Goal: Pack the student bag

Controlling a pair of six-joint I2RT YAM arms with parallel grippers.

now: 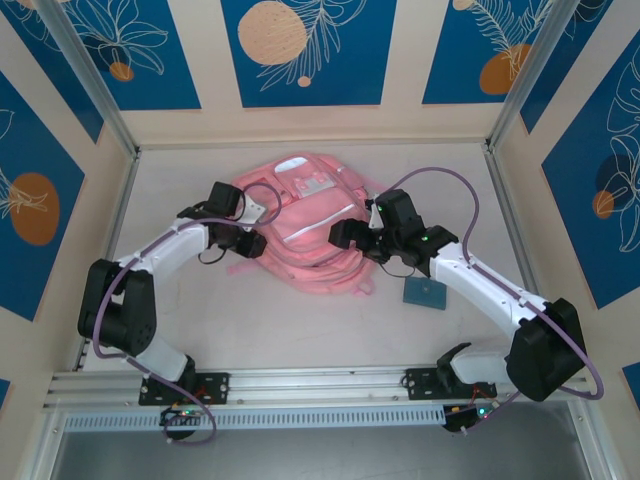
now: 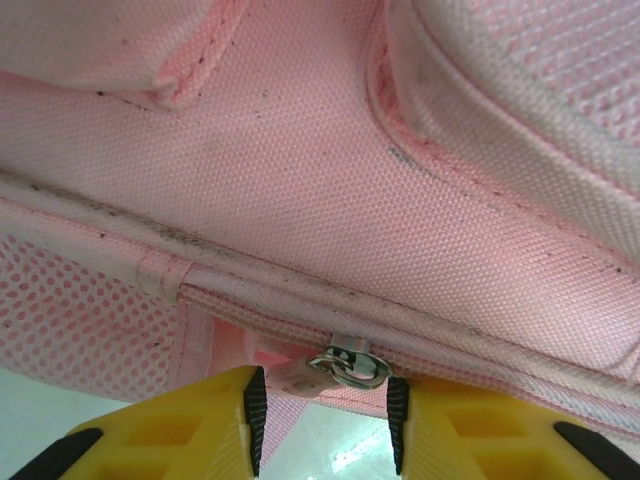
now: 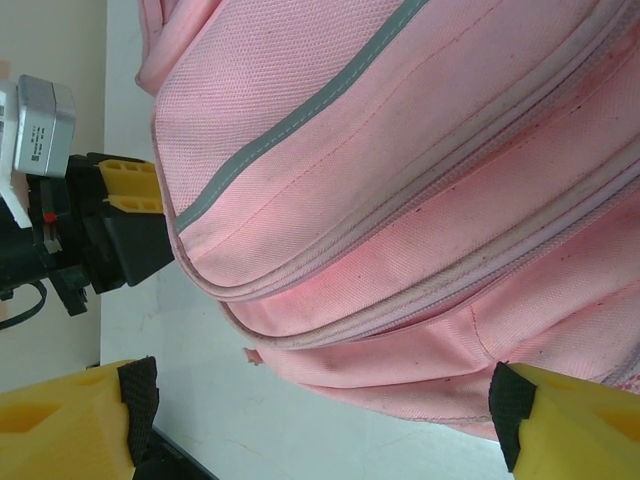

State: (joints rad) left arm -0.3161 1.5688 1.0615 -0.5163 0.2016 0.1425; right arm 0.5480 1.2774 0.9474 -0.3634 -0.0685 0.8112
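Note:
The student bag [image 1: 305,228], a soft pink backpack with white zipper trim, lies flat in the middle of the table. My left gripper [image 1: 252,241] is at its left side. In the left wrist view, the bag [image 2: 330,180] is close up, and my left gripper [image 2: 326,405] has a metal zipper pull [image 2: 350,365] with a pink tab lying just beyond its black pads, not yet gripped. My right gripper [image 1: 348,235] is at the bag's right side. It stands wide open [image 3: 325,420], with nothing between its fingers.
A small teal case [image 1: 425,293] lies on the white table [image 1: 300,330] just right of the bag, beside my right forearm. Patterned walls and metal posts close in the table on three sides. My left wrist [image 3: 100,230] is close beyond the bag in the right wrist view.

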